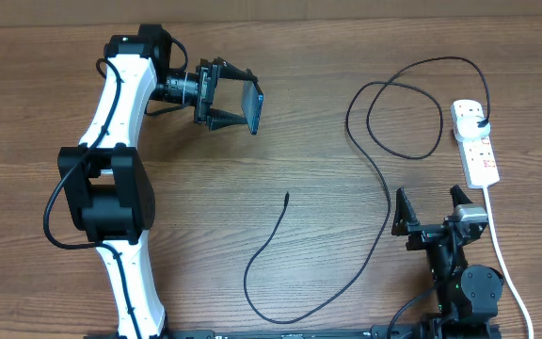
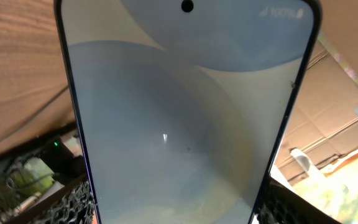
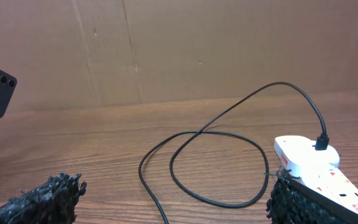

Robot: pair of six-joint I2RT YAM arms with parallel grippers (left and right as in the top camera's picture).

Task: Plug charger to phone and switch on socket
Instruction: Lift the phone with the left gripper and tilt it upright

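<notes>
left tool [image 1: 236, 99] clamped on the phone [image 1: 254, 105], lifted off the table [image 1: 299, 141]
left arm stretched forward, wrist turned sideways; right tool [image 1: 431, 201] spread apart near the socket [image 1: 479, 151]; phone screen reads "100%".

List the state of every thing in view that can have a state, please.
phone: held above the table, screen lit, no cable in it.
charger: plug in the socket, connector tip free on the table.
socket: charger plugged in; switch position unclear.
left gripper: shut on the phone.
right gripper: open, empty.
</notes>
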